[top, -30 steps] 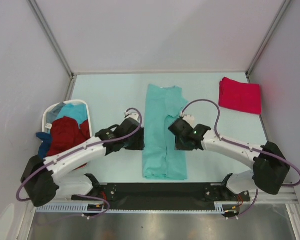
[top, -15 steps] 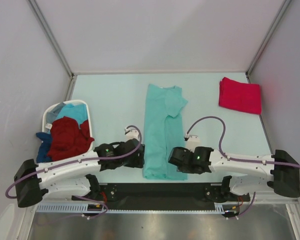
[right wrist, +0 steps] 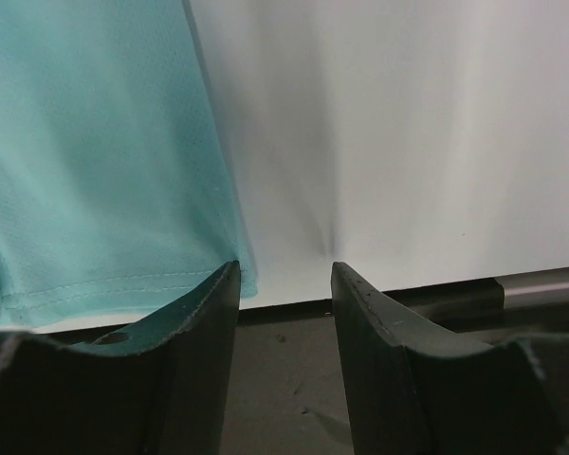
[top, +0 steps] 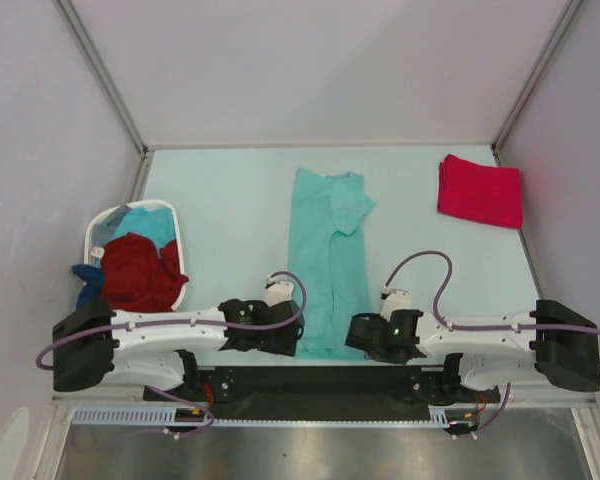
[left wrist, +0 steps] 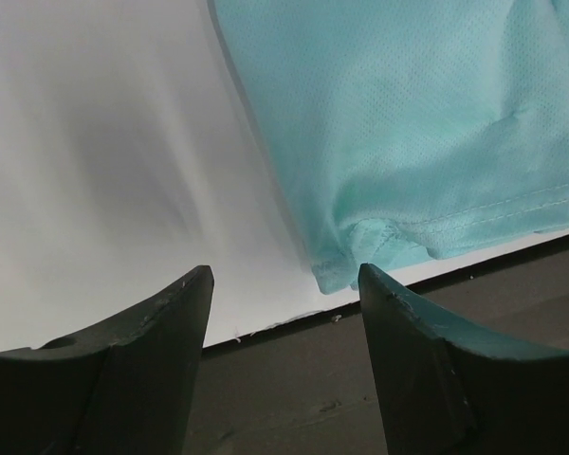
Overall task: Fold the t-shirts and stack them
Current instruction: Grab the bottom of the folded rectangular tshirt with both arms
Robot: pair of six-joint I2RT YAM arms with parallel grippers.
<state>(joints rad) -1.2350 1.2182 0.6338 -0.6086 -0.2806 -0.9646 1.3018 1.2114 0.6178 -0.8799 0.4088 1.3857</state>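
Observation:
A light teal t-shirt (top: 329, 258) lies folded lengthwise in a long strip down the middle of the table, collar at the far end. Its near-left hem corner shows in the left wrist view (left wrist: 360, 242), its near-right hem corner in the right wrist view (right wrist: 123, 275). My left gripper (top: 288, 338) is open and empty just left of the near hem. My right gripper (top: 365, 335) is open and empty just right of it. A bright pinkish-red t-shirt (top: 480, 190) lies folded at the far right. Dark red (top: 138, 272), light blue (top: 148, 225) and blue (top: 86, 282) shirts fill the basket.
A white laundry basket (top: 97, 232) stands at the left side. The table's near edge meets a dark base rail (top: 310, 378) right under both grippers. Grey walls close in the back and both sides.
Both arms have drawn back toward me, from beside the middle of the teal shirt to its near hem corners. The shirt has not moved.

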